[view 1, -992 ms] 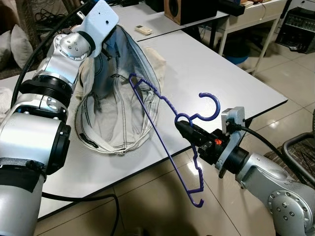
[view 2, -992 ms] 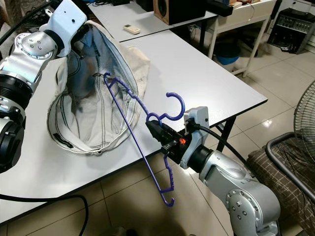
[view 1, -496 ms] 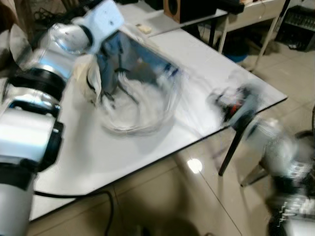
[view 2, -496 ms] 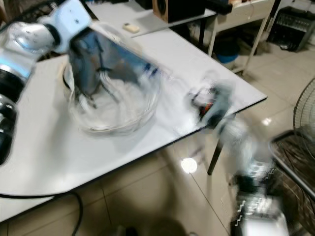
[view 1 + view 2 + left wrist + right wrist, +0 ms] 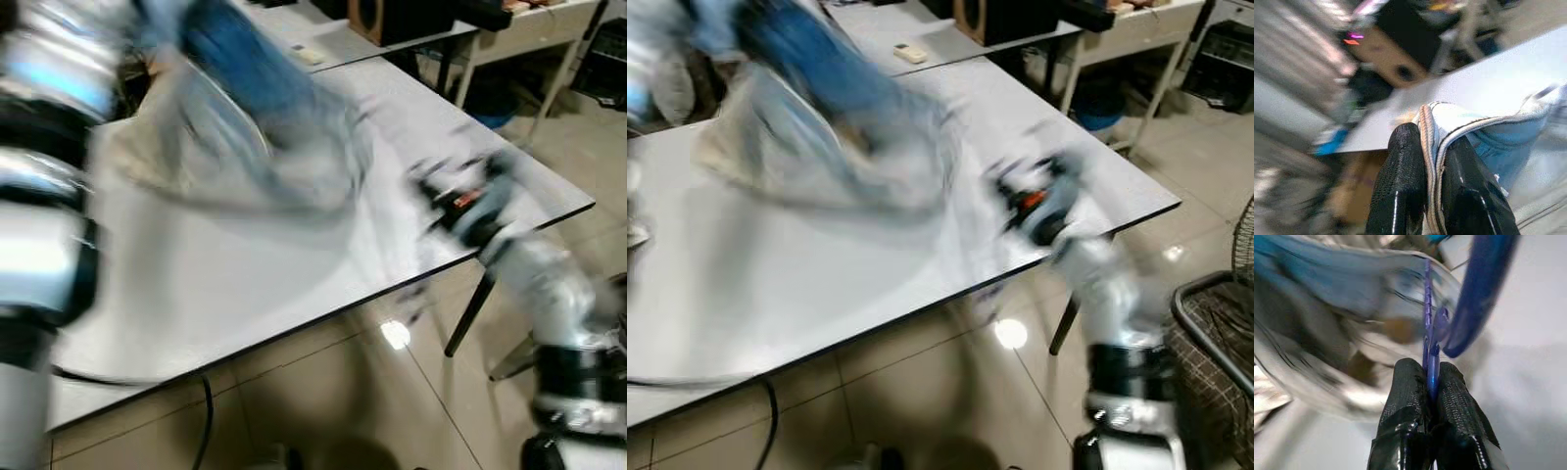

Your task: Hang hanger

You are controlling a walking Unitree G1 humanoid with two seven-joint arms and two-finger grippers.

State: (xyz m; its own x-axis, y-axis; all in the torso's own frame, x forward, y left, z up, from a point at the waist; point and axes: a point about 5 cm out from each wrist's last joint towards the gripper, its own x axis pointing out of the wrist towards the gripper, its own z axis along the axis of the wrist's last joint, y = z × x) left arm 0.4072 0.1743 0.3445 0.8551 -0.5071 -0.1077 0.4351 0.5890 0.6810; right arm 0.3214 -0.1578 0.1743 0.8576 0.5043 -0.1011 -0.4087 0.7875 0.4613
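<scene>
Fingers (image 5: pixel 1405 406) of the right gripper (image 5: pixel 1430 396) are closed on the thin purple plastic hanger (image 5: pixel 1426 318), its hook curving up just beyond the fingertips. Head views are heavily blurred; the right gripper (image 5: pixel 446 196) sits over the near right part of the white rectangular table (image 5: pixel 245 294), close to its edge. Left gripper (image 5: pixel 1432 156) fingers are clamped on the seamed edge of a pale blue and white denim garment (image 5: pixel 1498 132). Garment (image 5: pixel 255 117) appears raised above the table's far left part, with the hanger's far end reaching into it.
</scene>
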